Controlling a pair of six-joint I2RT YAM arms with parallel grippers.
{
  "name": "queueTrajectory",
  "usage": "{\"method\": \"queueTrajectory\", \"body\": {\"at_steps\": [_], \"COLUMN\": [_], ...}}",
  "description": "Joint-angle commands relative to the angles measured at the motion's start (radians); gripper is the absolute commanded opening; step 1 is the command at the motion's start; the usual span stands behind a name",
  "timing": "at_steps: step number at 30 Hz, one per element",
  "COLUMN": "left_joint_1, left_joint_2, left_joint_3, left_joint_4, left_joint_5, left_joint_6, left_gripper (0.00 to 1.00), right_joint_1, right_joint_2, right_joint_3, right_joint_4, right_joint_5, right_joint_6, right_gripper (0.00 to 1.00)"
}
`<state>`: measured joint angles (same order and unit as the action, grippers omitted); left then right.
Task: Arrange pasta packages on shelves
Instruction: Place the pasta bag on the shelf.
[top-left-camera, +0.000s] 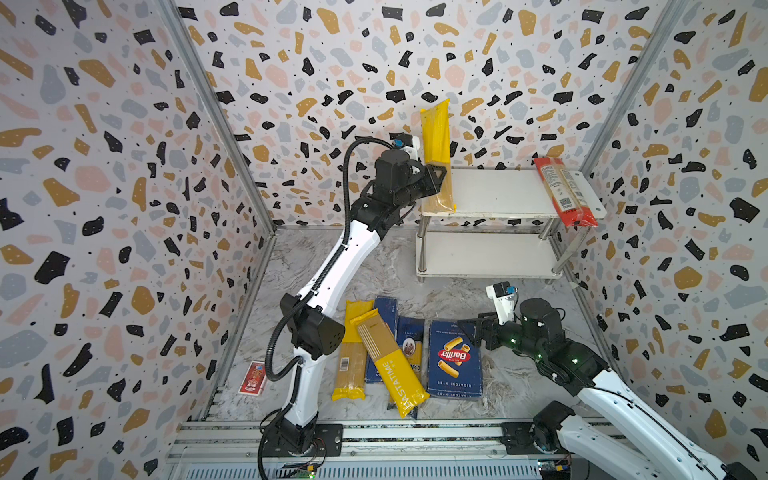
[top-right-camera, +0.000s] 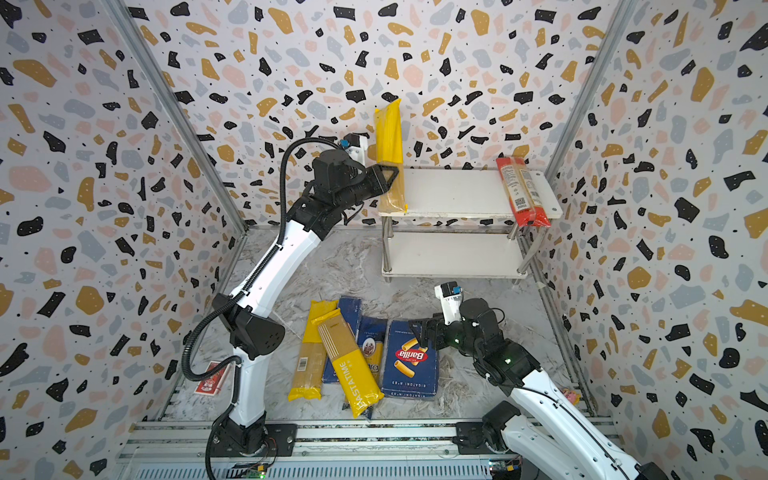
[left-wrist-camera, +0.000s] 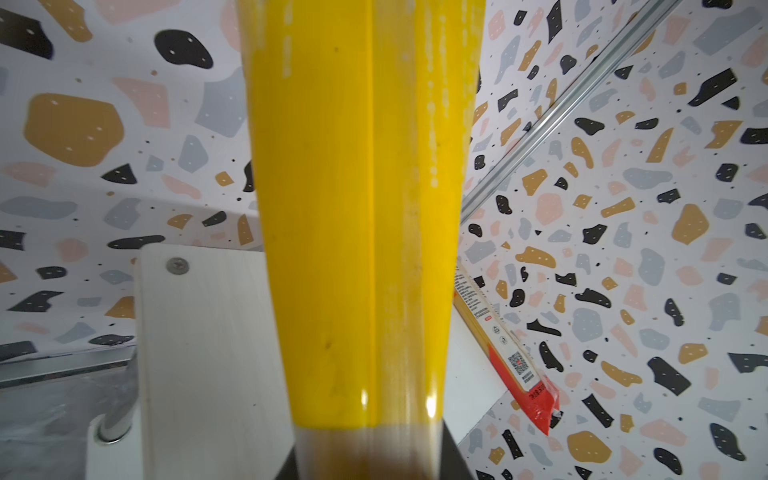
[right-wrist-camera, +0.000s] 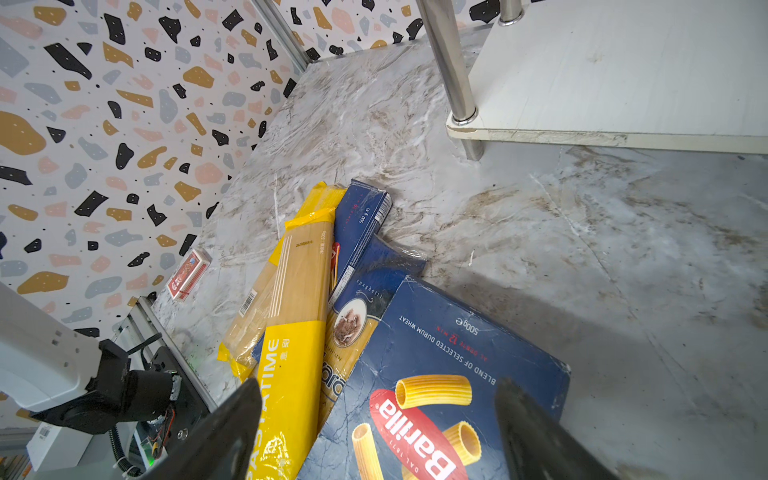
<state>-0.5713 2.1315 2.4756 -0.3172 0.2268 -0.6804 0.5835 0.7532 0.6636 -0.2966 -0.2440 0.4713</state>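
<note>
Pasta packages, total: seven, two at the shelves (top-left-camera: 486, 253) and five in a pile on the marble table (top-left-camera: 332, 266).
Yellow bags: three.
Red bags: one.
Dark blue bags: one.
Blue Barilla boxes: two, one slim and one wide.
Shelves: one rack with two white boards and four chrome legs (top-left-camera: 422, 237); the lower board carries no package.
Left gripper (top-left-camera: 438, 178): pressed together on the upright yellow spaghetti bag (top-left-camera: 435, 137), pinching it near its lower half.
Upright yellow spaghetti bag: at the left end of the top board (top-left-camera: 498, 193), standing steep; whether its lower end rests on the board I cannot tell.
Red spaghetti bag (top-left-camera: 563, 193): lies flat on the right end of the top board, its near end hanging over the front edge, well apart from the yellow one.
Right gripper (top-left-camera: 467, 332): jaws spread wide with nothing between them, above the far right corner of the rigatoni box (top-left-camera: 455, 361).
Pile, leftmost: yellow bag with barcode (top-left-camera: 352, 353), flat on the table.
Pile, on top: PASTATIME bag (top-left-camera: 388, 365), lying diagonal across the barcode bag, the slim blue box (top-left-camera: 384, 311) and the dark blue spaghetti bag (top-left-camera: 411, 340).
Rigatoni box: flat, label up, at the right of the pile, its left edge beside the dark blue spaghetti bag.
Red card box (top-left-camera: 252, 377): one, on the table by the left wall, apart from the pile.
</note>
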Motion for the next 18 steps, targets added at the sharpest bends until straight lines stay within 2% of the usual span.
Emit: {"method": "queueTrajectory", "body": {"at_steps": [1, 10, 13, 18], "left_joint_1": [0.005, 0.028, 0.030, 0.031], "left_joint_2": [-0.010, 0.030, 0.036, 0.038], "left_joint_3": [0.066, 0.027, 0.032, 0.028], "left_joint_4": [0.246, 0.340, 0.330, 0.319], "left_joint_5": [0.098, 0.172, 0.168, 0.173], "left_joint_6": [-0.067, -0.187, -0.189, -0.183], "left_gripper": [0.00, 0.00, 0.00, 0.12], "right_joint_1": [-0.017, -0.045, -0.047, -0.054], "right_joint_2": [-0.011, -0.012, -0.012, -0.012], "right_joint_3": [0.004, -0.011, -0.015, -0.015], "right_joint_4": [0.008, 0.022, 0.023, 0.019], "right_joint_5": [-0.009, -0.037, -0.039, -0.046], "right_joint_6": [-0.003, 0.006, 0.009, 0.010], "right_gripper": [0.88, 0.88, 0.88, 0.88]}}
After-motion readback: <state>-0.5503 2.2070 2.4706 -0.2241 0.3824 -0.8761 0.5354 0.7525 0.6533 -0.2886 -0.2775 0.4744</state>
